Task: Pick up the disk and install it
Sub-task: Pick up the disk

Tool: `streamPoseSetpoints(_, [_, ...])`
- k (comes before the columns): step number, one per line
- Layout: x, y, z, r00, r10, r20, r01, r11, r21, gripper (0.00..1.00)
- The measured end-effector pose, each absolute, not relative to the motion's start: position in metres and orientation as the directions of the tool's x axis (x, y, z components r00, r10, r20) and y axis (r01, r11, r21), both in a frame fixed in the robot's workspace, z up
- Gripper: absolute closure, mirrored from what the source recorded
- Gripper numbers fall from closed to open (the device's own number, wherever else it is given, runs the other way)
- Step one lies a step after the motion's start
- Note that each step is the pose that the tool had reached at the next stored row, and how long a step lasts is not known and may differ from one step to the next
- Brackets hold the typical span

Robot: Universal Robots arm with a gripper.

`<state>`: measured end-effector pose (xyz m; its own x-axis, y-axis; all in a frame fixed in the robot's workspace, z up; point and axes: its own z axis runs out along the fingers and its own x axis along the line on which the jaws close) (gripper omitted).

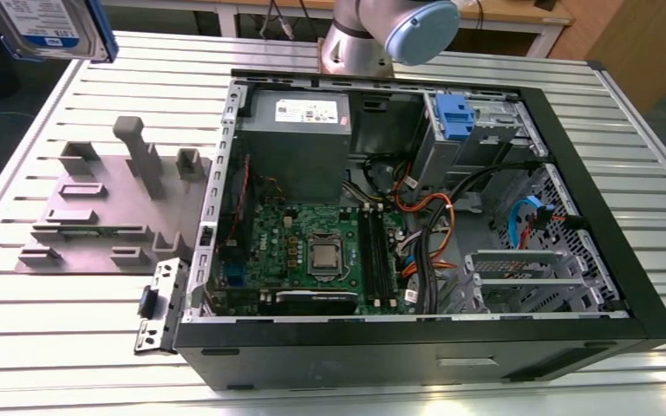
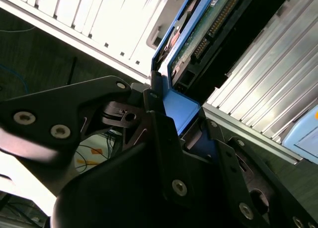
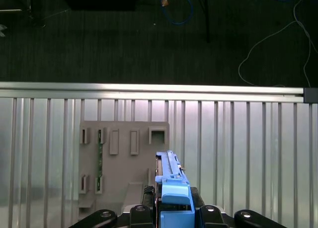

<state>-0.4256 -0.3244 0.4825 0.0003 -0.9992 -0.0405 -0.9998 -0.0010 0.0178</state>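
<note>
Blue-railed disk (image 1: 44, 26) aloft near the table (image 1: 79, 347) corner.
Your gripper (image 3: 175, 213) pinches its blue end; long axis points straight away from the wrist.

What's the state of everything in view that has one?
disk, off the table, held by its blue end tab.
gripper, shut on the disk.
computer case, lying open, insides exposed.
blue caddy, seated inside the case.
grey holder, flat on the table.
</note>
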Motion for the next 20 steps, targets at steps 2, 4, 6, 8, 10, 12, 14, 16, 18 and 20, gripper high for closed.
streamPoseSetpoints(2, [-0.425,-0.3244,0.4825,0.0,-0.999,-0.04,-1.0,-0.001,0.018,0.64])
streamPoseSetpoints(4, [-0.4243,-0.3244,0.4825,0.0,-0.999,-0.04,-1.0,-0.001,0.018,0.64])
streamPoseSetpoints(6, [-0.4236,-0.3244,0.4825,0.0,-0.999,-0.039,-1.0,-0.001,0.018,0.64])
streamPoseSetpoints(8, [-0.423,-0.3244,0.4825,0.0,-0.999,-0.038,-1.0,-0.001,0.018,0.64])
streamPoseSetpoints(10, [-0.4224,-0.3245,0.4825,0.0,-0.999,-0.038,-1.0,-0.001,0.018,0.64])
streamPoseSetpoints(12, [-0.4219,-0.3244,0.4825,0.0,-0.999,-0.037,-1.0,-0.001,0.018,0.64])
streamPoseSetpoints(14, [-0.4214,-0.3244,0.4825,0.0,-0.999,-0.036,-1.0,-0.001,0.018,0.64])
streamPoseSetpoints(16, [-0.4208,-0.3245,0.4825,0.0,-0.999,-0.036,-1.0,-0.001,0.018,0.64])
streamPoseSetpoints(18, [-0.4203,-0.3245,0.4825,0.0,-0.999,-0.035,-1.0,-0.001,0.018,0.64])
streamPoseSetpoints(20, [-0.4198,-0.3245,0.4825,0.0,-0.999,-0.034,-1.0,-0.001,0.018,0.64])
